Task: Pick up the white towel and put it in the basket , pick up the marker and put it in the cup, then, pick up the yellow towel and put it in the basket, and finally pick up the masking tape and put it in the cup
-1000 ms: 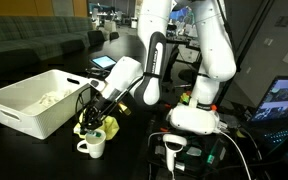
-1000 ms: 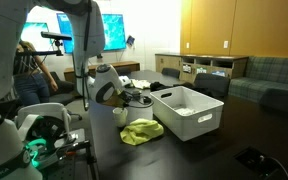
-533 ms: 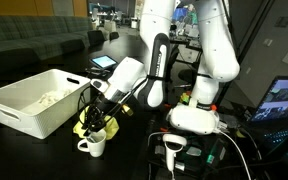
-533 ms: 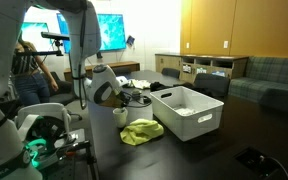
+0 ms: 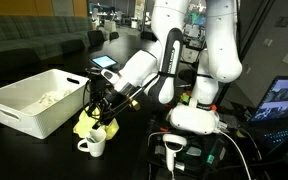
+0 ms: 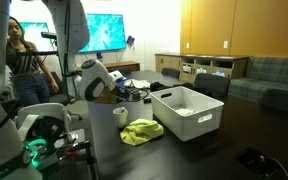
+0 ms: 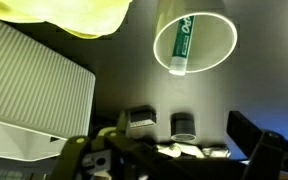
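Observation:
The white cup stands on the dark table with the green-labelled marker lying inside it. My gripper hangs above it, open and holding nothing. In both exterior views the gripper is a little above the cup. The yellow towel lies crumpled on the table between the cup and the white basket. The white towel lies in the basket. I cannot pick out the masking tape for certain.
Two small dark objects sit on the table by the gripper in the wrist view. The robot base stands close beside the cup. A laptop is beside it. A person stands by screens behind the table.
The gripper has opened wide and lifted up and away from the cup. The marker now rests in the cup, free of the fingers.

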Robot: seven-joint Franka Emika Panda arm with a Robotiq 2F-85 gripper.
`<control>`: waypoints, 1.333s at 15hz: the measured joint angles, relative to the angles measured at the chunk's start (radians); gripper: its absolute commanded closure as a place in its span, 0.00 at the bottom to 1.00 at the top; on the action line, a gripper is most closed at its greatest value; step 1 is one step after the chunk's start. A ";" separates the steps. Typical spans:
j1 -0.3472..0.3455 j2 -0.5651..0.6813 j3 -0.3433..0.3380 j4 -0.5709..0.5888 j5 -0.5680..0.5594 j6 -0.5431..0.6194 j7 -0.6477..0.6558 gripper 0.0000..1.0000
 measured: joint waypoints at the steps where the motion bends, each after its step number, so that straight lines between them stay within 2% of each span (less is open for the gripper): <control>1: 0.007 -0.024 -0.007 -0.025 0.014 0.009 0.001 0.00; 4: 0.007 -0.063 -0.027 -0.057 0.030 0.005 0.015 0.00; 8: -0.035 -0.065 -0.045 -0.054 0.007 -0.101 0.060 0.00; 10: -0.084 -0.066 -0.043 -0.054 -0.043 -0.176 0.097 0.00; 14: -0.224 -0.063 -0.015 -0.051 -0.146 -0.320 0.157 0.00; 20: -0.336 -0.037 0.008 0.058 -0.147 -0.579 0.149 0.00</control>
